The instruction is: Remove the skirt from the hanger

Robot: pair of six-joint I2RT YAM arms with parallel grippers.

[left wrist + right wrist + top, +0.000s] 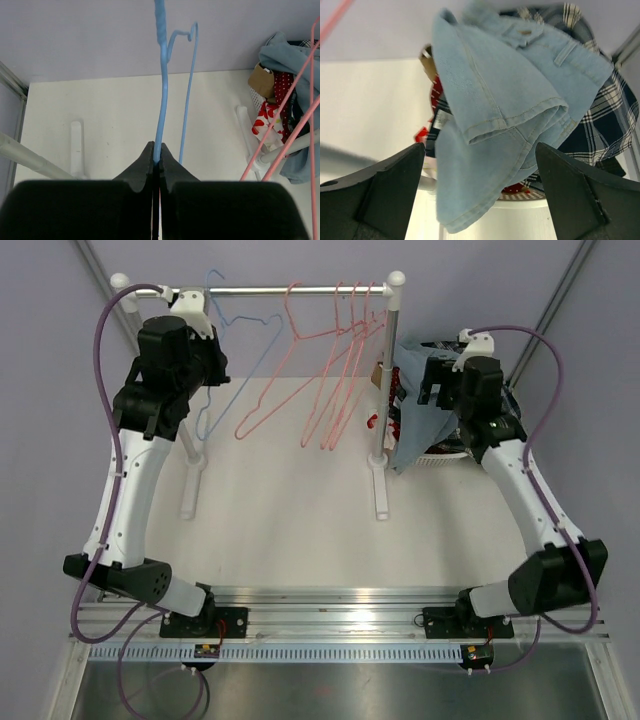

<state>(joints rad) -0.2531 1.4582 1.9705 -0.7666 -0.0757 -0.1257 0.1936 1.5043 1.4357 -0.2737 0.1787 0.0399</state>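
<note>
Black fingers of my right pincer (480, 146) stand wide, with the denim skirt (495, 90) draped just ahead over the basket (522, 198). My left pincer (156, 156) clamps the bare blue hanger (161, 100); I'd back off straight, snagging nothing.

White arm links (130, 502), black joints (165, 360), purple cables (99, 350), black pincer fingers (385, 192).

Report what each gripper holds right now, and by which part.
The left gripper is shut on the blue hanger, pinching a straight run of its wire. The right gripper is open, facing the denim skirt, and holds nothing.
</note>
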